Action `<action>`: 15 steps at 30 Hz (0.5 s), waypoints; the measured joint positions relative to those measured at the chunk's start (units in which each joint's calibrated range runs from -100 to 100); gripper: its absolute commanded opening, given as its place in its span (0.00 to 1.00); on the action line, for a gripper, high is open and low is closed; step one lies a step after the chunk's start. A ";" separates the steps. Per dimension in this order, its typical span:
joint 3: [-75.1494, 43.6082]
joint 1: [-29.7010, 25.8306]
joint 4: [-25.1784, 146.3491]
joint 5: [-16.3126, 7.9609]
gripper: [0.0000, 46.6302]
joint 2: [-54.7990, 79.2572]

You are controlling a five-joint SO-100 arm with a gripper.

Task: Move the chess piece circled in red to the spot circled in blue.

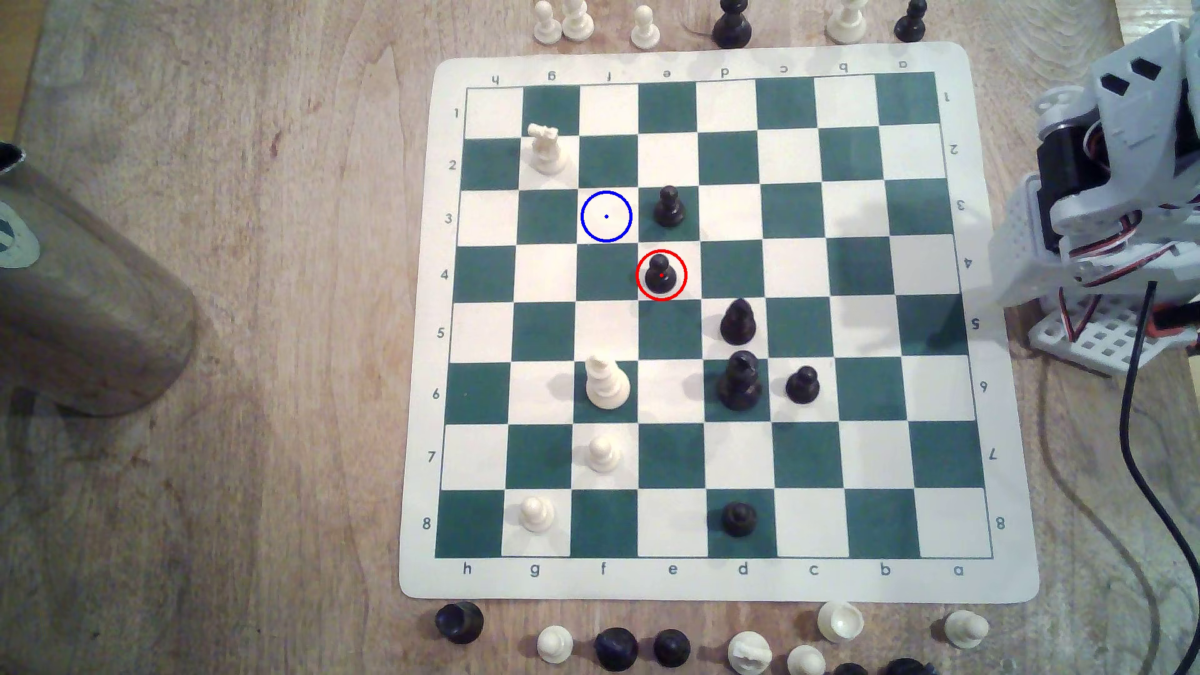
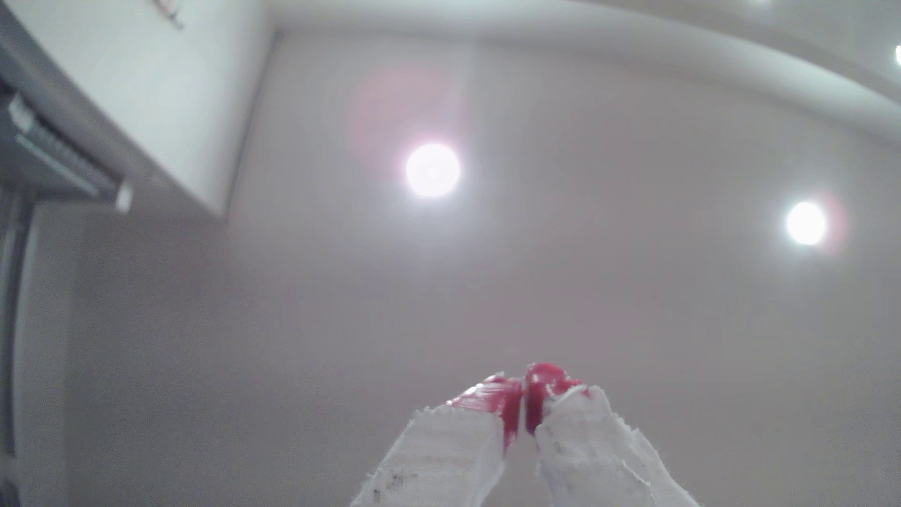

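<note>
Pawn (image 1: 661, 274) upright inside the red ring, on a white square mid-board, one row below another black pawn (image 1: 668, 206). Blue spot (image 1: 606, 216) bare, diagonally adjacent, toward the exterior view's left. Arm (image 1: 1117, 195) off the board's right edge. Gripper (image 2: 524, 399) faces the ceiling (red tips pressed together, nothing between).

Board (image 1: 714, 584) holds six black pieces (image 1: 738, 322), four white pieces (image 1: 606, 384).
</note>
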 measured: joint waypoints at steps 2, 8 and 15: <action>0.00 0.00 0.00 0.00 0.00 0.00; -2.35 -1.11 18.88 0.00 0.00 0.00; -11.75 -1.77 49.08 -0.05 0.00 0.08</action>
